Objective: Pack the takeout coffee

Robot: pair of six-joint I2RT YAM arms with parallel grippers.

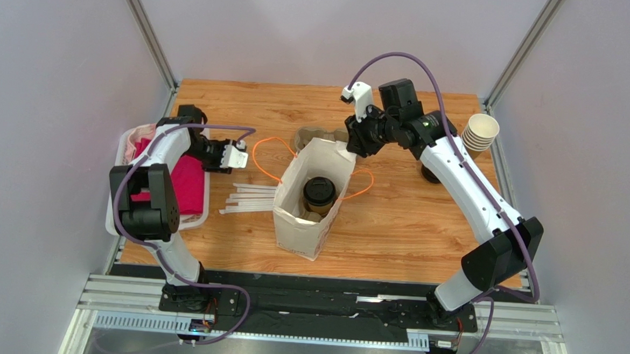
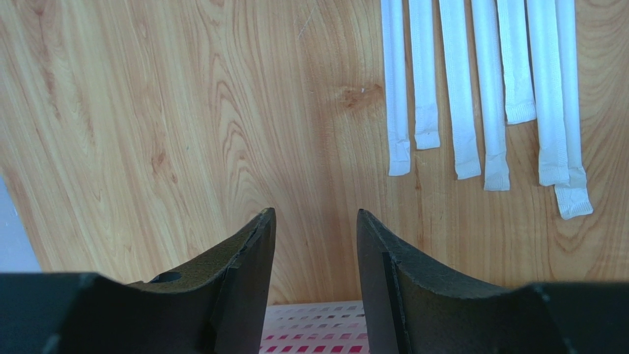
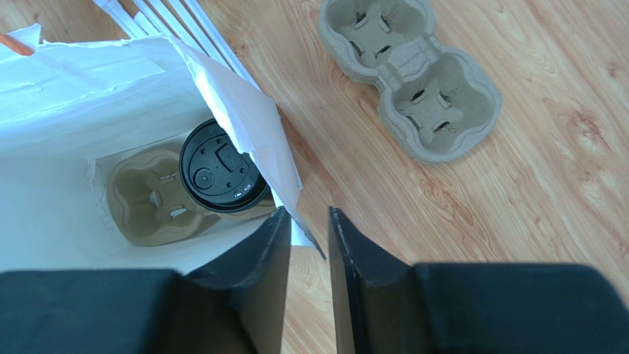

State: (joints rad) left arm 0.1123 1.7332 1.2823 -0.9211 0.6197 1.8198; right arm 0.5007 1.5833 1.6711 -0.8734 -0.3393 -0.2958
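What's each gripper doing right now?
Left gripper: open, empty.
Right gripper: slightly open, white bag rim between its jaws, not clamped.

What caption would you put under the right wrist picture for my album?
Takeout coffee seated in a carrier inside the white bag, the right pincer straddling the bag's edge.

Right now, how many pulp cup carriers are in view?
2. One carrier lies empty on the table beside the paper bag; the other carrier sits at the bag's bottom under the takeout coffee. Another could be hidden beneath it.
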